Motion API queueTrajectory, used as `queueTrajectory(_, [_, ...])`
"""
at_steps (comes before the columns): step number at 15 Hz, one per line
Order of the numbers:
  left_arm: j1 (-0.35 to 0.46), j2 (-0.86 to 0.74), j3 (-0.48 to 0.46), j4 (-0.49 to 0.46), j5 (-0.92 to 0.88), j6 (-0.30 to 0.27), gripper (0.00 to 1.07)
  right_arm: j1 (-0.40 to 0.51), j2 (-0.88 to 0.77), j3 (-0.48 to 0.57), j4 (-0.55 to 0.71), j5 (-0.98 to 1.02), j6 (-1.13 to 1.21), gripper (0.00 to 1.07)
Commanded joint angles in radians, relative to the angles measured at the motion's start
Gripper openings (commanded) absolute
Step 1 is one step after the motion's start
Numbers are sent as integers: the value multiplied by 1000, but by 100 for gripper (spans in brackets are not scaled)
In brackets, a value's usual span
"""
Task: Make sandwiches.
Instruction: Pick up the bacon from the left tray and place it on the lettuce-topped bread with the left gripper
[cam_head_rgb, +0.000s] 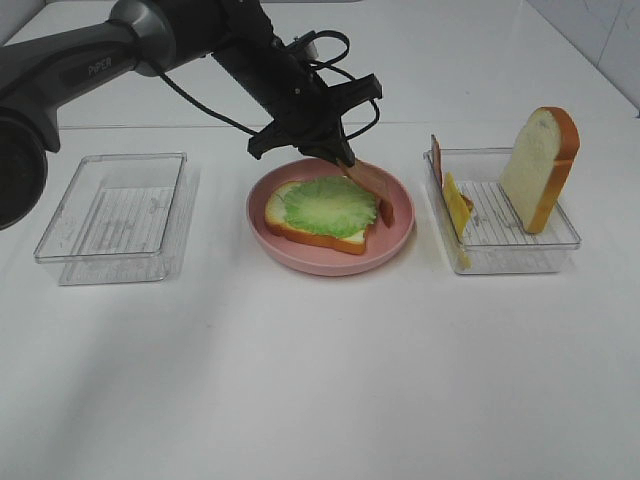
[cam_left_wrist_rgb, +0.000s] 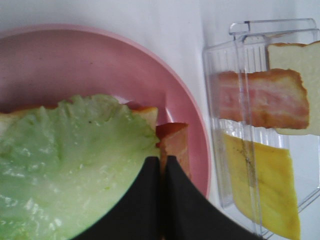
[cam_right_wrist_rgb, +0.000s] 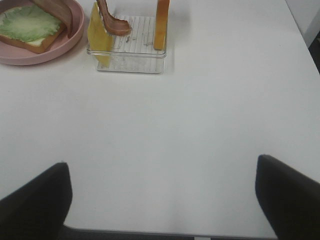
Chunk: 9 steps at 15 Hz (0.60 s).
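Two fingers of the left gripper (cam_head_rgb: 349, 160) pinch a bacon strip (cam_head_rgb: 372, 187), which slants down to the 3 o'clock edge of the sandwich (cam_head_rgb: 310, 238): one bread slice topped with lettuce (cam_head_rgb: 330, 203), lying on a pink plate (cam_head_rgb: 330, 264) at the centre of the table (cam_head_rgb: 300, 380). At the plate's 3 o'clock, a clear tray (cam_head_rgb: 520, 250) holds upright bread (cam_head_rgb: 540, 170), cheese (cam_head_rgb: 455, 205) and second bacon (cam_head_rgb: 436, 158). A second tray (cam_head_rgb: 110, 215) sits at 9 o'clock. The right gripper (cam_right_wrist_rgb: 162, 200) has its fingers spread wide above the table.

A round pink plate (cam_head_rgb: 330, 266), between a left clear plastic tray (cam_head_rgb: 118, 218) and a right clear plastic tray (cam_head_rgb: 522, 256) holding upright bread (cam_head_rgb: 540, 165), yellow cheese (cam_head_rgb: 456, 205) and a bacon piece (cam_head_rgb: 436, 158), carries a white bread slice (cam_head_rgb: 300, 238) under a green lettuce leaf (cam_head_rgb: 330, 205), with a reddish-brown bacon strip (cam_head_rgb: 378, 195) at its right.
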Motion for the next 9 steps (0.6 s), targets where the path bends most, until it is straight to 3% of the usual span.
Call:
queueTrajectory(1, [-2,-20,-7,89,37,0,0,-3,-27,4,-3,-10,-9,97])
queueTrajectory(5, [-2,-23,-7,303,136,-19,0,-3,-27,4,-3,-10,-9,97])
queueTrajectory(9, [-2,-23,-7,322,127,-16,0,-3,-27,4,-3,-10,-9,97])
